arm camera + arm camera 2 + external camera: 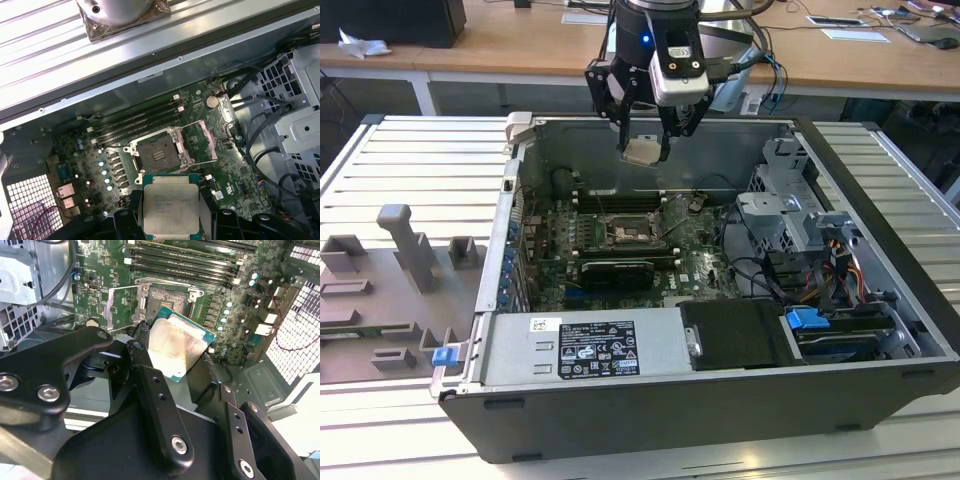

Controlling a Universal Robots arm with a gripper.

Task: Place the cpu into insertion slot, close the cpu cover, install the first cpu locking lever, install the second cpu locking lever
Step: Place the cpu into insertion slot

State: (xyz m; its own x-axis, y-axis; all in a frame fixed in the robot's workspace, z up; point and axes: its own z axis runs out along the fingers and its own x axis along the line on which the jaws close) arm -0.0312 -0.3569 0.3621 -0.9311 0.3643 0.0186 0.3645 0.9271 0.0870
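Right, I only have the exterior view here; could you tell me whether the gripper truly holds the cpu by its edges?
Observer: Yes; in the first wrist view the gripper pinches the cpu on two opposite edges, metal top toward the camera.
Operator: Thank you. Is the way clear for it to go in?
Observer: In the second wrist view the cpu cover is swung open to one side of the insertion slot.
Operator: And is anything lying in there?
Observer: No; in the first wrist view the slot's dark bed is bare.
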